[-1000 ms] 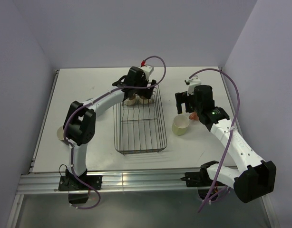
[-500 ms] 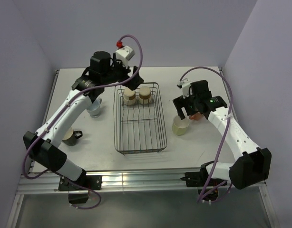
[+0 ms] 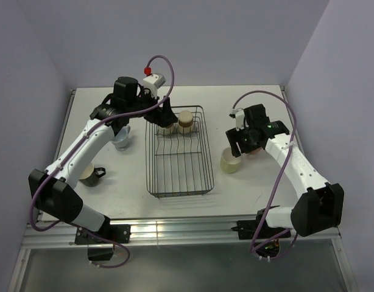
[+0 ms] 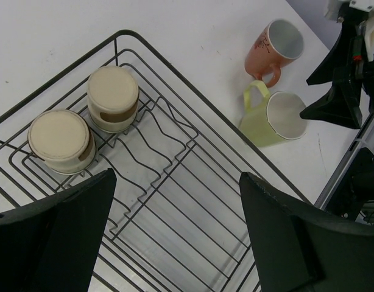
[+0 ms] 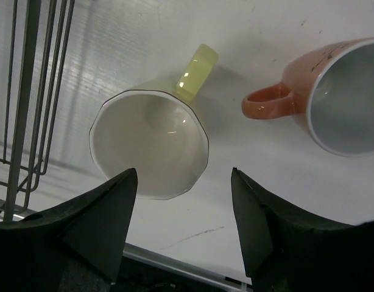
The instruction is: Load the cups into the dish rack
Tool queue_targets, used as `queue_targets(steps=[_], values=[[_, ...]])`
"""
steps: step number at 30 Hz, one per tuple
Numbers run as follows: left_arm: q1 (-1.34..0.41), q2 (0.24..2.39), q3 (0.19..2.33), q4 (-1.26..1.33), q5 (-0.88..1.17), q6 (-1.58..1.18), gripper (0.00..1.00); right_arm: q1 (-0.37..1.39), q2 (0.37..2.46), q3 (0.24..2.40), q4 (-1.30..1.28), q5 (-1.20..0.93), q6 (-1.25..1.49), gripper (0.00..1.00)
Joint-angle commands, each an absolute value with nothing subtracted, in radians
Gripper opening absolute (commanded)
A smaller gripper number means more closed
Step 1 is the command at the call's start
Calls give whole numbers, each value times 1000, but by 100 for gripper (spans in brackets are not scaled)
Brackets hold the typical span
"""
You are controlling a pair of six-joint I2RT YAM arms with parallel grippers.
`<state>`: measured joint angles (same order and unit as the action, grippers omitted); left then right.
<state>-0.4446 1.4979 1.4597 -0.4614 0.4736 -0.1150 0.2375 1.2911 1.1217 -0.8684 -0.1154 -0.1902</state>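
Cups update, and it was a good one: the two tan tumblers (image 4: 112, 97) sat bottoms-up, side by side at the far end of the dish rack (image 3: 178, 167). A second earlier my left gripper (image 4: 175, 243) had been right down over them. Now it had swung off toward the rack's far left corner, jaws spread wide with nothing between them. So I counted two of six loaded. On the rack's right side my right gripper (image 5: 183, 177) had come down over the pale yellow mug (image 5: 151, 146) and its jaws had drawn in from full spread. They stood parted either side of the rim, and I judged there was no grip yet. That mug stood upright just beside the rack's right wall, cream-white inside, a thin dark line round its lip. Its handle pointed at the salmon-pink mug (image 5: 333, 97), which lay just beyond it, farther from the rack. Left of the rack, the blue-grey cup (image 3: 120, 140) waited near the far corner, and the black cup (image 3: 89, 175) sat well apart.
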Motion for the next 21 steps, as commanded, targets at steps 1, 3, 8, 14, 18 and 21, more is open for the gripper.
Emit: queue_targets(steps=[1, 3, 8, 14, 18, 21], values=[[-446, 1440, 1473, -440, 477, -150, 90, 232, 1289, 1085, -861, -104, -121, 70], [-445, 1440, 1476, -442, 480, -159, 90, 232, 1290, 1074, -850, -89, -104, 70], [-446, 1450, 1500, -454, 460, -170, 90, 232, 1299, 1040, -818, -31, -55, 68], [-446, 1457, 1529, -472, 439, -178, 91, 232, 1324, 1002, -778, -25, -9, 59], [-446, 1448, 1516, -477, 439, -179, 91, 232, 1336, 968, -752, -37, -3, 56], [-443, 1442, 1508, -485, 439, -179, 92, 232, 1341, 945, -720, -34, 23, 53]])
